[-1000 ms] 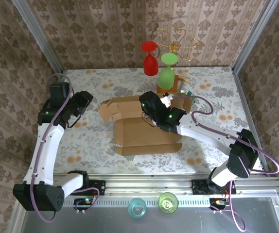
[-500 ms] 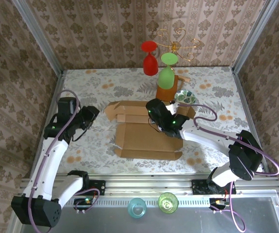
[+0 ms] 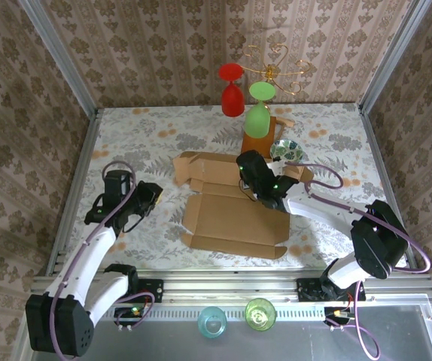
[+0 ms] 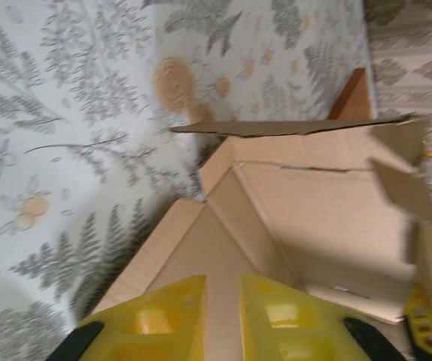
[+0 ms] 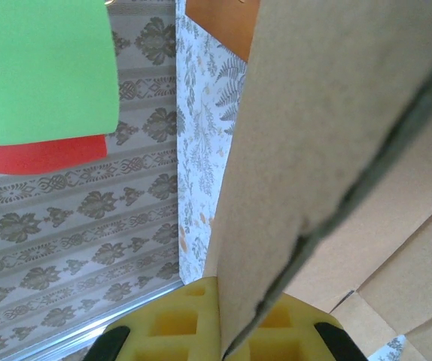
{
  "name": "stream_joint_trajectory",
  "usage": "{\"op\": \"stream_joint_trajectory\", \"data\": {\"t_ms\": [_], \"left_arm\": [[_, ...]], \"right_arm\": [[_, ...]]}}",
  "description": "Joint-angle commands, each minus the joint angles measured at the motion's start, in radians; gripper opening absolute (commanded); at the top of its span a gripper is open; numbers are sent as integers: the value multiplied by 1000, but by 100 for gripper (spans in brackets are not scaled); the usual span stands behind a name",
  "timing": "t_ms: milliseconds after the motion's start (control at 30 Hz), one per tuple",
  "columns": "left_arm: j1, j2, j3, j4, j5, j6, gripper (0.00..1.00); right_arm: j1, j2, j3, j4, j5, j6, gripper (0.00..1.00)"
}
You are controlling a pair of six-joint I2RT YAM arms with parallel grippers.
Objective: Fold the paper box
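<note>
Flowered cloth covers the table (image 3: 336,128), and patterned wallpaper closes it on three sides. At about eight o'clock from the middle of the table, the left gripper (image 3: 153,194) points toward the paper box (image 3: 235,222) and is near its left edge, apart from it in the top view. In the left wrist view, its yellow fingers (image 4: 156,323) stand with a narrow slit between them and nothing is pinched there; brown cardboard shows just beyond the tips. The paper box lies near the middle of the table, its big panel flat and the rear flaps partly raised toward twelve o'clock. At one o'clock on the box, the right gripper (image 3: 250,162) is pressed together on a raised flap; the right wrist view shows the cardboard edge (image 5: 329,113) going between its yellow fingers (image 5: 174,323). Behind it, at twelve o'clock, a red glass (image 3: 232,98) and a green glass (image 3: 257,119) hang on a stand with a wooden base (image 3: 255,143), and a small patterned bowl (image 3: 285,150) sits just beside it at three o'clock.
</note>
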Motion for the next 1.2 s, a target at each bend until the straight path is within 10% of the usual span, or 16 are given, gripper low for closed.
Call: {"op": "stream_joint_trajectory", "data": {"t_ms": [0,433,900,1167], "left_arm": [[-12,21,68,99,12,-49,24],[-196,283,328,164,-61,-35,49],[-313,512,440,220,-43,15,49],[-340,548,454,242,-62,2,31]], "right_arm": [[-4,-7,-25,9,6,-20,0],[-7,-3,-30,28,-7,-18,0],[-20,-7,-35,41,-21,-15,0],[-21,-1,-41,56,-34,-12,0]]}}
